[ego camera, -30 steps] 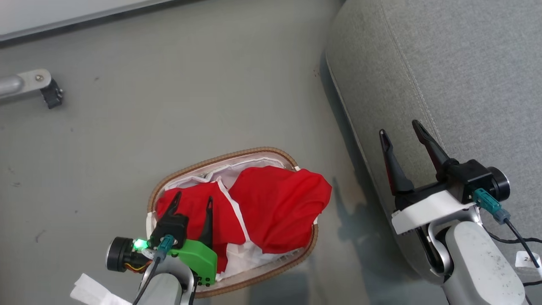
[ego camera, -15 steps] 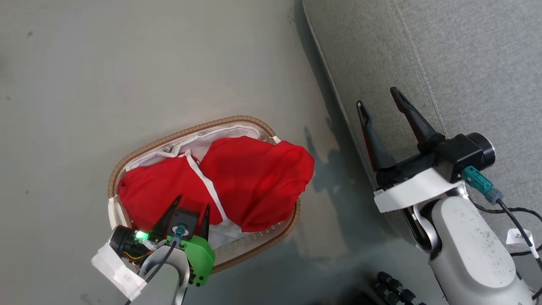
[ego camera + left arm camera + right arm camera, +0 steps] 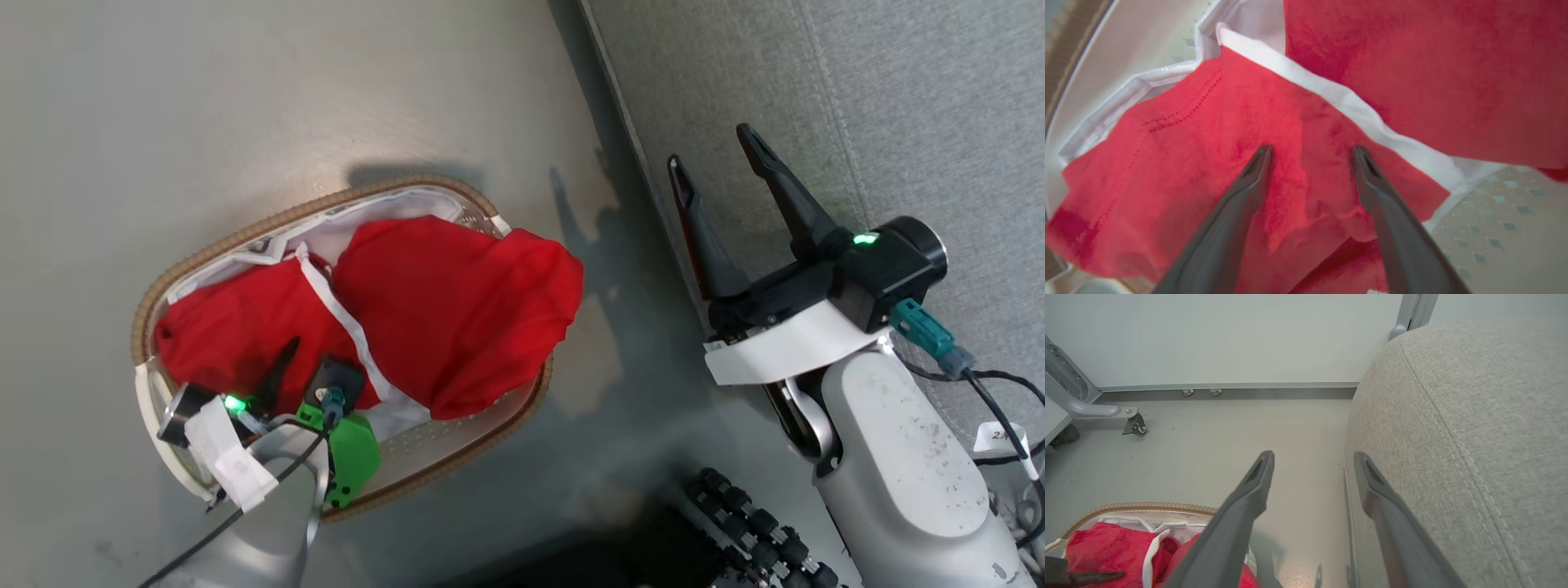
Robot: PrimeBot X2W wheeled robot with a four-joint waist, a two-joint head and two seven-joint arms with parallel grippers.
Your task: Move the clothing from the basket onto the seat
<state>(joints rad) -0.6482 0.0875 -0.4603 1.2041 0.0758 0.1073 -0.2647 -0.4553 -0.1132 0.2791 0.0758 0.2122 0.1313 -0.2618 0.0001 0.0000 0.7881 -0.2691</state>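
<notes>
From my station I see the basket (image 3: pixel 1147 506) standing on the grey floor (image 3: pixel 245 98), and I place everything else by it. All the clothing (image 3: pixel 457 302) lies inside it. One red garment (image 3: pixel 220 335) fills the end of the basket farther from the seat (image 3: pixel 898 106). The other is a bulkier mound at the end nearer the seat, and it spills a little over the woven rim on that side. A band of white trim (image 3: pixel 347 331) runs between the two garments, and the white liner (image 3: pixel 392 204) shows along the basket's far wall. My left gripper (image 3: pixel 1312 149) is down inside the basket, over the garment at the end away from the seat. Its two dark fingers (image 3: pixel 1237 212) are spread wide with red cloth showing between them and nothing pinched. The tips sit right at the fabric, though I cannot tell whether they press into it. My right gripper (image 3: pixel 712 147) hangs outside the basket on the seat side, well apart from the rim. Its fingers are also spread and empty, and they point past the basket along the strip of floor beside the seat's stitched edge. Beyond the basket's far side, the right wrist view shows a pale wall (image 3: pixel 1249 335). A metal frame leg on a small caster (image 3: pixel 1135 425) stands near the foot of that wall.
</notes>
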